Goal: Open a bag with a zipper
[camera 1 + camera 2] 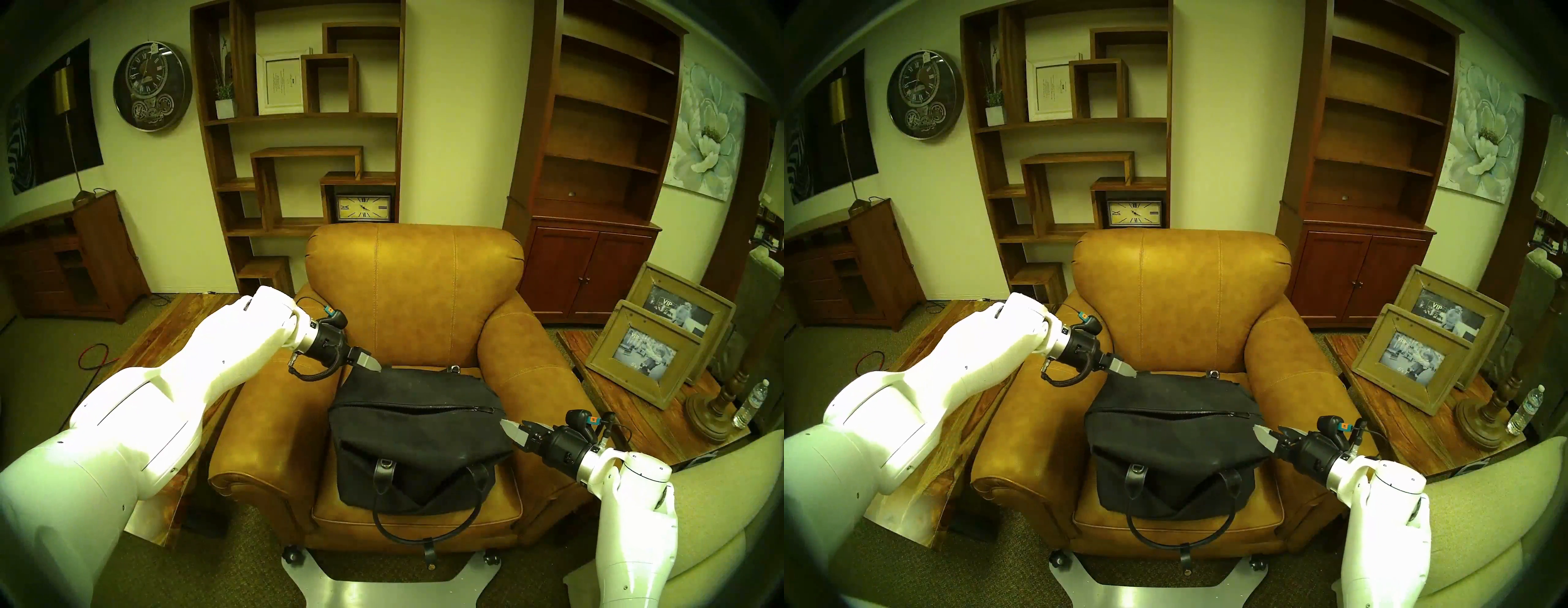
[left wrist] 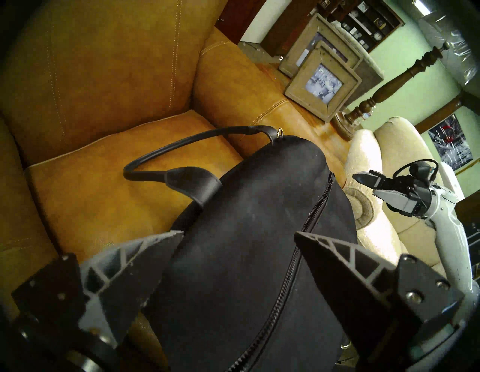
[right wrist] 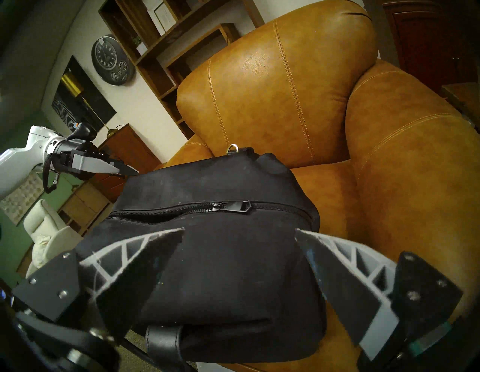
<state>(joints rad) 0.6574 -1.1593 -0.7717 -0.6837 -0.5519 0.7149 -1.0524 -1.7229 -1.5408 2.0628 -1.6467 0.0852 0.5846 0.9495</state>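
The black bag point(image 1: 418, 433) lay on the seat of a tan leather armchair point(image 1: 415, 288), its long side running between the two claws. The zipper point(image 1: 428, 408) ran along the bag's top; in the right wrist view it gaped as a narrow slit on one side of the pull tab point(image 3: 240, 206) and lay closed on the other side, toward the bag's right end. One loop handle point(image 1: 424, 516) hung over the seat's front edge, and the other handle point(image 2: 181, 145) lay on the cushion behind the bag.

The left gripper point(image 1: 373, 364) hung at the bag's far left corner, angled down toward it. Its jaws stood wide with nothing between them, and its own camera showed the bag's top and the zipper line directly ahead between its fingers point(image 2: 145, 259). Whether a fingertip touched the canvas could not be told.

The right gripper point(image 1: 511, 429) sat just beside the bag's right end, a little below the zipper's end, pointing at the canvas. Its jaws were also spread wide and empty, and the pull tab lay ahead of them and slightly above.
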